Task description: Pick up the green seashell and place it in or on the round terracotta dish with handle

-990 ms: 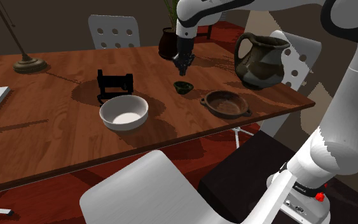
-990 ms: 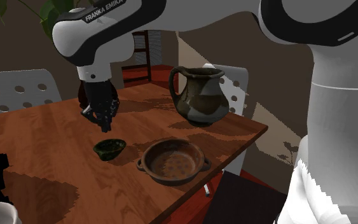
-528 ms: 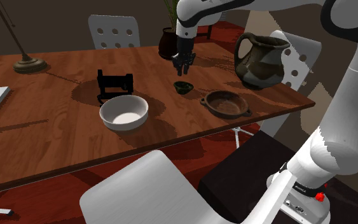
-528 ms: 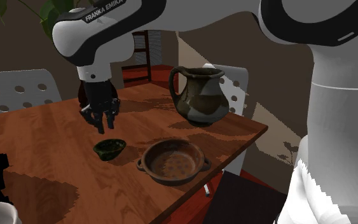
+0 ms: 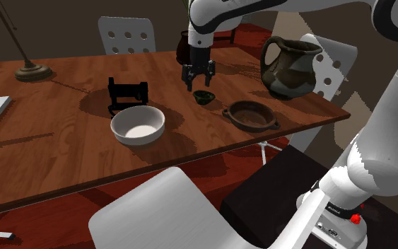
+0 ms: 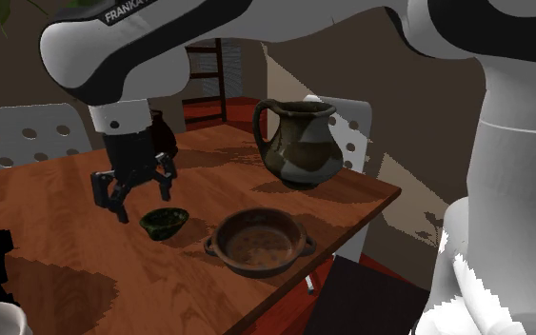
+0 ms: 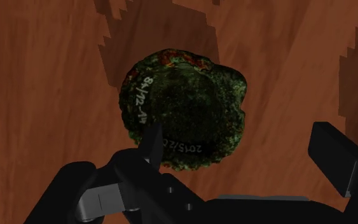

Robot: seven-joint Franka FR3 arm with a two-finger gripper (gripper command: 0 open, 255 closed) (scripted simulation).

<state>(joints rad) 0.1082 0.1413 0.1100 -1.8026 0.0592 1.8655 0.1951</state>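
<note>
On the desk (image 5: 63, 152), just beside the dish (image 5: 251, 114), lies the shell (image 5: 203, 96) — a small dark green thing shaped like a little bowl. It sits apart from the dish's rim, off toward the shoulder view's left and a little farther back.

The dish is round and brown, with a small handle at each side, and rests flat near the desk's front edge. Behind the dish, toward the shoulder view's right, a dark jug (image 5: 289, 67) stands upright, its handle turned toward the shell's side. Well apart from the dish, toward the shoulder view's left, sits a white bowl (image 5: 138, 124). A black frame (image 5: 128, 94) stands farther from the dish again, a little behind the bowl.

The white arm (image 5: 215, 14) reaches over the desk from above. The jaws hang over the shell, a shade to its side away from the dish. They are spread wide and hold nothing. In the second exterior view the fingers (image 6: 115, 202) point down and touch neither shell nor desk.

In the wrist view the shell shows mottled green with reddish flecks along the rim far from the gripper, and white lettering across its hollow. It lies ahead of the parted fingers — nearer one of them than the other — on bare red-brown wood.
</note>
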